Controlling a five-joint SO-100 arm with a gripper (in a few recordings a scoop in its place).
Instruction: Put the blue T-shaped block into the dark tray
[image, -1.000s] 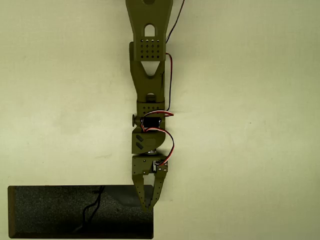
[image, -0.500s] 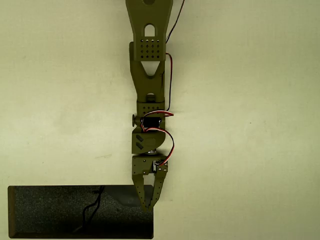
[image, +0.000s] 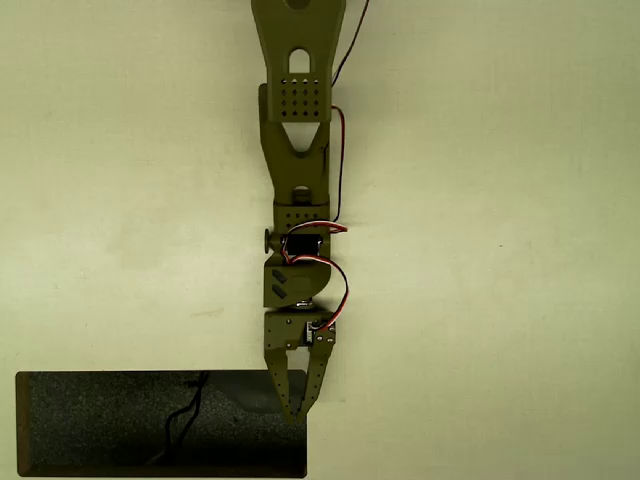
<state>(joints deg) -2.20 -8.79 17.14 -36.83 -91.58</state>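
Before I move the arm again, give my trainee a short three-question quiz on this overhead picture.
1. True or false: the olive-green pincer has its tips over the right end of the wide black speckled tray.
2. What lies on the tray's floor? A) a thin black squiggly line B) a red ball C) a spoon
3. Fill in: the wires looping beside the arm's wrist are red and ____.

Key: 1 true; 2 A; 3 black.
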